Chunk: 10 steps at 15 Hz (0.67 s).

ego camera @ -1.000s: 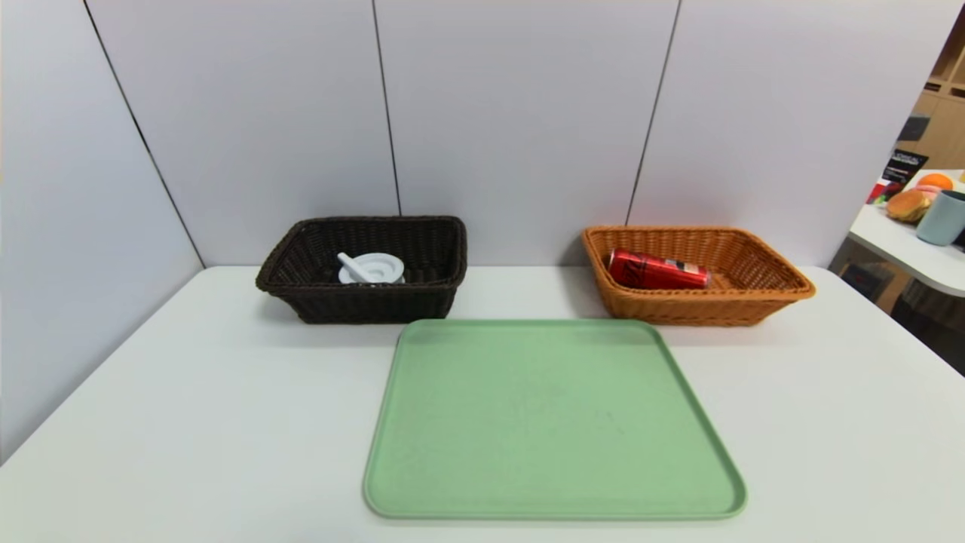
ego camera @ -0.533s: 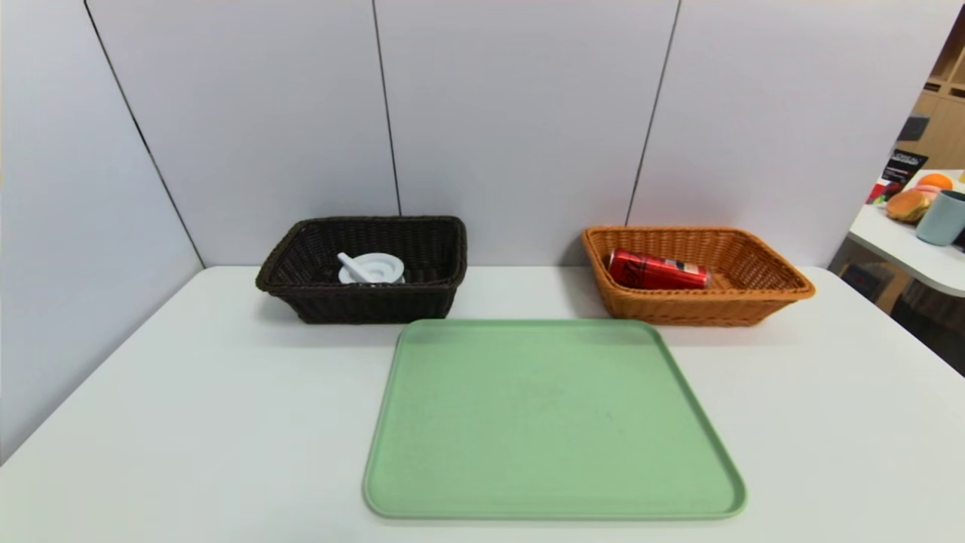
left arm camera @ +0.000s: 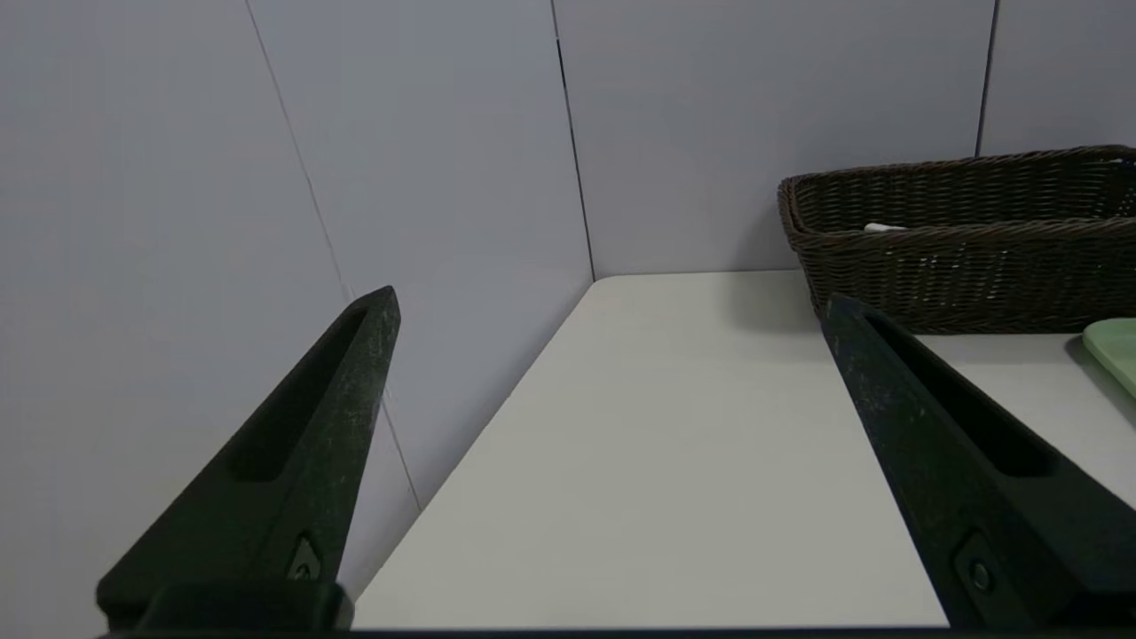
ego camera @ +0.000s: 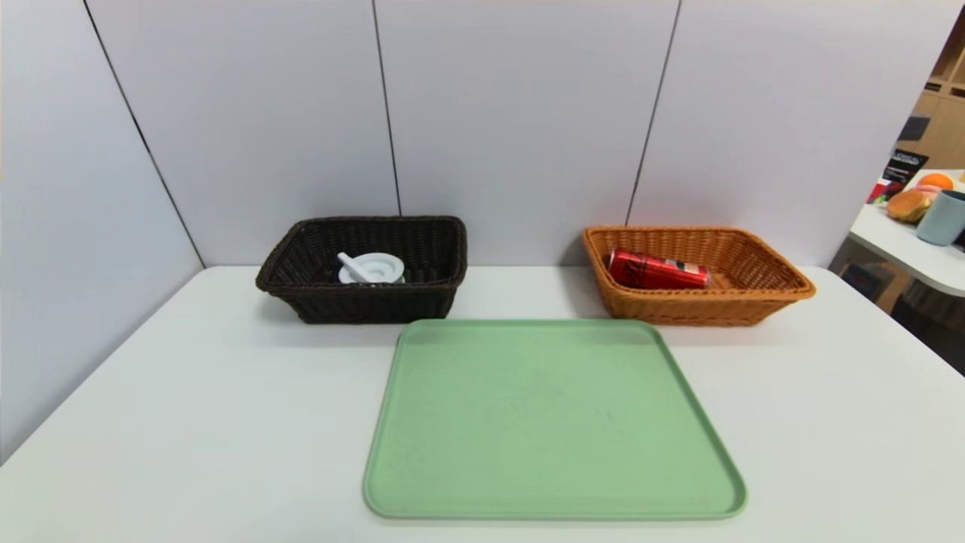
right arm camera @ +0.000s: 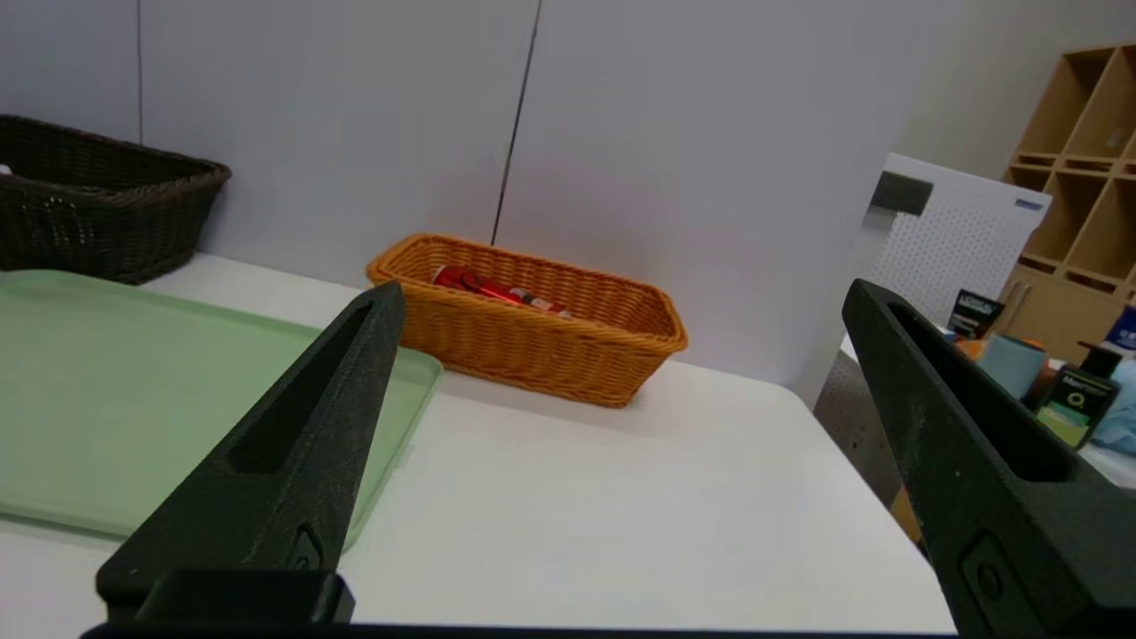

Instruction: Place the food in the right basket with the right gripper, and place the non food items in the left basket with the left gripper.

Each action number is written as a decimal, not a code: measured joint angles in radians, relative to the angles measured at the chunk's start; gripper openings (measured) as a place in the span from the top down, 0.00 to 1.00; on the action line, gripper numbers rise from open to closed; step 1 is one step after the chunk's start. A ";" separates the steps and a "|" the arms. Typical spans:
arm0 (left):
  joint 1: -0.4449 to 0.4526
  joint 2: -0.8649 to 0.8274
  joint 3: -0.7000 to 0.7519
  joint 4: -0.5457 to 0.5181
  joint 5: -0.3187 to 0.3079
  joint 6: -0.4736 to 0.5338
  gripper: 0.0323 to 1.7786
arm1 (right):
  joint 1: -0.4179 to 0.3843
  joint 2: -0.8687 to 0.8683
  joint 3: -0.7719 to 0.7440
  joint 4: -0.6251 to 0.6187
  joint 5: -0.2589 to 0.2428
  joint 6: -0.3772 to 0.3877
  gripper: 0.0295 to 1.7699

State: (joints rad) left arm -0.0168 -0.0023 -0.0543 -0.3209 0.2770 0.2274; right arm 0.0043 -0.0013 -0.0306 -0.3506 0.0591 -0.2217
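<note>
The can (ego camera: 657,271) lay on its side in the right basket (ego camera: 784,290), at the far right of the table (ego camera: 188,422). The strainer (ego camera: 375,268) sat in the left basket (ego camera: 301,302) at the far left, with a thin white piece, probably the marker (ego camera: 351,267), lying across it; the view there was too small to be sure. The green tray (ego camera: 554,422) between and nearer than the baskets held nothing. The left gripper (left arm camera: 608,306) hung over the near left of the table, fingers spread wide and empty. The right gripper (right arm camera: 621,293) hung over the near right, fingers likewise spread and empty. Sorting appeared complete. The remaining risk, as judged, was a needless further reach: wide-spread fingers sweeping forward could catch a basket rim or the tray edge and shift them, and a nudged right basket could roll the can.
</note>
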 joint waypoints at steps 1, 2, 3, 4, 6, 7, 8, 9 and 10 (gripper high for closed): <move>0.000 0.000 0.026 -0.045 -0.003 -0.005 0.05 | 0.000 0.000 0.016 0.024 0.001 0.012 0.04; -0.001 0.000 0.040 -0.044 -0.006 -0.017 0.05 | 0.000 0.000 0.023 0.064 0.001 0.022 0.04; -0.001 0.000 0.047 0.006 -0.021 -0.037 0.05 | 0.000 0.000 0.027 0.121 0.001 0.033 0.04; -0.001 0.000 0.051 0.077 -0.054 -0.056 0.05 | 0.000 0.000 0.029 0.193 0.003 0.048 0.04; -0.001 0.000 0.054 0.167 -0.158 -0.079 0.05 | 0.000 0.000 0.030 0.298 -0.001 0.084 0.04; -0.001 0.000 0.054 0.195 -0.214 -0.087 0.05 | 0.000 0.000 0.030 0.309 -0.005 0.104 0.04; -0.001 0.000 0.054 0.247 -0.265 -0.098 0.05 | 0.000 0.000 0.030 0.321 -0.008 0.120 0.04; -0.001 0.000 0.054 0.301 -0.297 -0.103 0.05 | 0.000 0.000 0.030 0.350 -0.017 0.127 0.04; -0.001 0.000 0.054 0.327 -0.314 -0.109 0.05 | 0.000 0.000 0.030 0.356 -0.025 0.131 0.04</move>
State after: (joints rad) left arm -0.0177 -0.0023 0.0000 0.0062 -0.0374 0.1183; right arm 0.0043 -0.0013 -0.0004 0.0053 0.0345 -0.0909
